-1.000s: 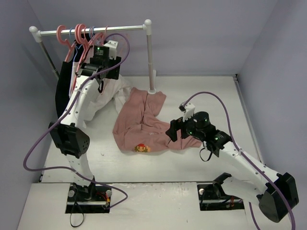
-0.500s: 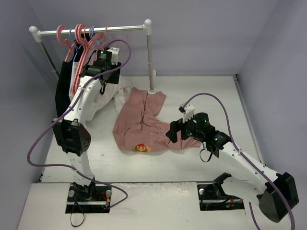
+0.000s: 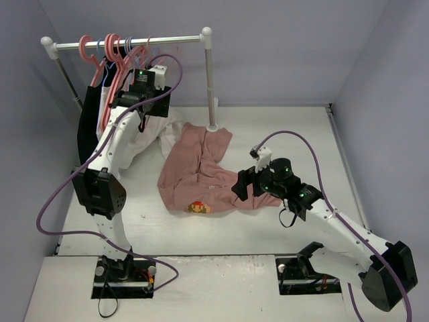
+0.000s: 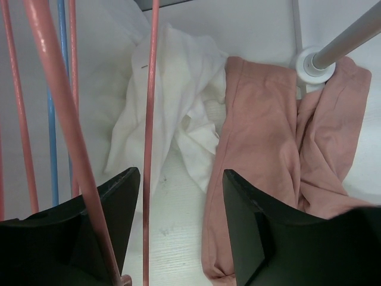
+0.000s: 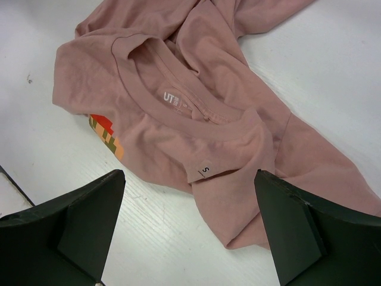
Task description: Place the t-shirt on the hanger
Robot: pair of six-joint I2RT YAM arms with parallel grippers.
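Note:
The salmon-pink t-shirt (image 3: 200,168) lies crumpled on the table, its collar and orange print facing up (image 5: 196,107). It also shows in the left wrist view (image 4: 262,137). The thin pale-pink hanger (image 3: 139,55) hangs on the rail. One of its thin bars (image 4: 152,119) runs between my left gripper's open jaws, close to the left finger (image 4: 113,208). My left gripper (image 4: 181,176) is raised beside the hangers (image 3: 139,100). My right gripper (image 5: 189,176) is wide open and empty, hovering over the shirt's collar at the size tag (image 3: 241,184).
A white garment (image 3: 157,131) lies piled under the rack beside the shirt. A black garment (image 3: 87,127) hangs at the left. Thicker coral hangers (image 3: 110,50) and a blue one (image 4: 61,59) crowd the rail. The rack's right post (image 3: 210,80) stands at the shirt's far edge.
My left arm has shifted slightly, lowering the gripper a little beside the hangers. The right gripper has barely moved. The shirt lies as before.

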